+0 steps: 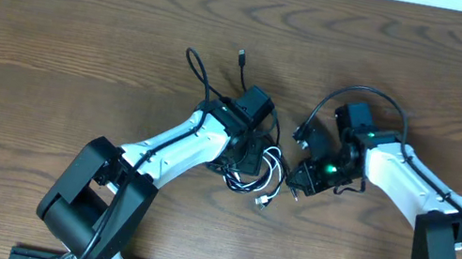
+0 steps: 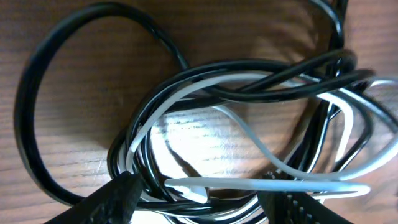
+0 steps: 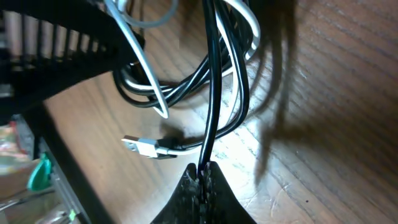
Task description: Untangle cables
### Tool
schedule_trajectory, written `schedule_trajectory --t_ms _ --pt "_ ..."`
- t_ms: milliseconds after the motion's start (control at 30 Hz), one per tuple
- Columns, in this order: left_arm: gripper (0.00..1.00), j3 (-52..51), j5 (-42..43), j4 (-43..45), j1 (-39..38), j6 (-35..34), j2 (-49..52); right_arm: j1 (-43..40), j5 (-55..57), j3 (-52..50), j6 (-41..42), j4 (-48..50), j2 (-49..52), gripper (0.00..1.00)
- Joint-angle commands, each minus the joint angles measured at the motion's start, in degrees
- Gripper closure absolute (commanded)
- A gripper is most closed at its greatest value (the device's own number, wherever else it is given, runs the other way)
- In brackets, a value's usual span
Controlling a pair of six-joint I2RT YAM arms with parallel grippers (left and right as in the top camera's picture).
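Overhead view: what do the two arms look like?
The left arm and right arm have white link shells, bulky black joints and black wrist units. A thick black cable loops over the right wrist, beside a green light. Fingers are black.

The top camera hangs high over the table [image 1: 61,14] and looks straight down, so the left arm [image 1: 161,146], the right arm [image 1: 403,179] and the whole knot of cables [image 1: 270,167] fit in. The left wrist camera sits very close over that knot and looks down past its own fingers [image 2: 115,198] at the black cable [image 2: 37,93] and the white cable [image 2: 261,146]. The right wrist camera is very close too, looks along its fingers [image 3: 186,194] at a slant to the table, and all three views share the same knot
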Motion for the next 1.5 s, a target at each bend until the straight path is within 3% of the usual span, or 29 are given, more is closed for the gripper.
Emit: schedule_trajectory --t_ms 0,367,400,467,533,867,900,1067,1200,1300,1467 --pt "0.35 -1.95 0.48 -0.7 0.26 4.92 0.61 -0.81 -5.29 -0.57 -2.8 -0.28 -0.44 0.99" --pt "0.35 -4.76 0.57 -3.15 0.24 8.9 0.61 -0.81 -10.58 -0.57 -7.06 -1.33 -0.44 0.99" --pt "0.35 -4.74 0.7 -3.13 0.24 8.9 0.61 -0.81 -10.12 -0.57 -7.04 -1.33 -0.44 0.96" --pt "0.35 -4.66 0.72 -3.1 0.26 8.96 0.5 -0.81 -9.38 -0.57 -7.02 -1.31 -0.44 0.8" --pt "0.35 -4.39 0.72 -3.1 0.26 9.11 0.31 -0.81 -9.29 -0.57 -6.99 -1.29 -0.44 0.75" --pt "0.55 -3.02 0.5 -3.17 0.26 12.07 -2.78 -2.01 -9.31 -0.57 1.27 2.97 -0.44 0.71" --pt "0.55 -3.02 0.5 -3.32 0.26 12.07 -2.78 -2.34 -9.31 -0.57 2.6 3.65 -0.44 0.71" --pt "0.34 -2.99 0.55 -3.91 0.26 12.0 -2.86 -3.56 -9.29 -0.57 7.56 6.29 -0.44 0.66" --pt "0.3 -1.2 0.48 -8.11 0.26 9.73 -2.93 -3.61 -9.22 -0.57 7.78 6.05 -0.44 0.62" --pt "0.3 -0.61 0.37 -11.82 0.26 3.08 -2.93 -3.61 -8.17 -0.57 7.85 6.01 -0.44 0.61" --pt "0.3 -0.94 -6.27 -15.08 0.2 -2.89 -2.93 -3.61 -3.8 -0.57 9.94 5.97 -0.44 0.59"
